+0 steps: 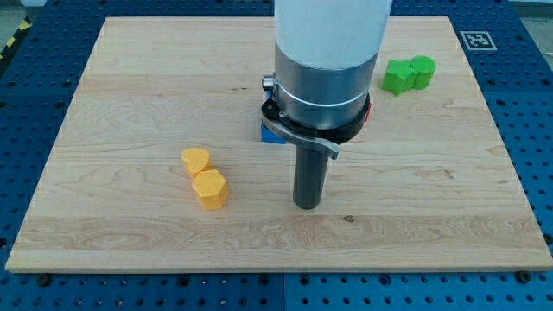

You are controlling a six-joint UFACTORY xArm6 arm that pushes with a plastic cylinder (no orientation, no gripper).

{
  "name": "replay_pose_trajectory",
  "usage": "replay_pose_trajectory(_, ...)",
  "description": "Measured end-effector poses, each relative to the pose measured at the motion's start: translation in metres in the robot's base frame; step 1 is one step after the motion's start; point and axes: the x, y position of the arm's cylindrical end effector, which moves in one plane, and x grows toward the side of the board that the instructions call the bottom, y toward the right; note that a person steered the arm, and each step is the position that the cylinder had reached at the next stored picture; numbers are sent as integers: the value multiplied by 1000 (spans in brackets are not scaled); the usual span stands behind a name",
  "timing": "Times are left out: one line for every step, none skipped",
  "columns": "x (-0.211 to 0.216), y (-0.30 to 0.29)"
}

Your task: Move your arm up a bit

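Right, your arm (324, 69) has no pincer, only a rod; my tip (308, 206) sits on the table (130, 86) near centre. Yellow blocks (205, 178) lie to the view's left, green blocks (409, 74) at top right, blue block (273, 133) half hidden behind the arm.

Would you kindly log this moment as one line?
my tip: on board, right of yellow blocks | blue block: behind arm, mostly hidden | green blocks: top right
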Motion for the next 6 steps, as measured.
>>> replay_pose_trajectory(0,0)
replay_pose_trajectory(0,-2)
replay_pose_trajectory(0,-5)
replay_pose_trajectory(-1,-6)
replay_pose_trajectory(-7,-6)
replay_pose_trajectory(-14,-6)
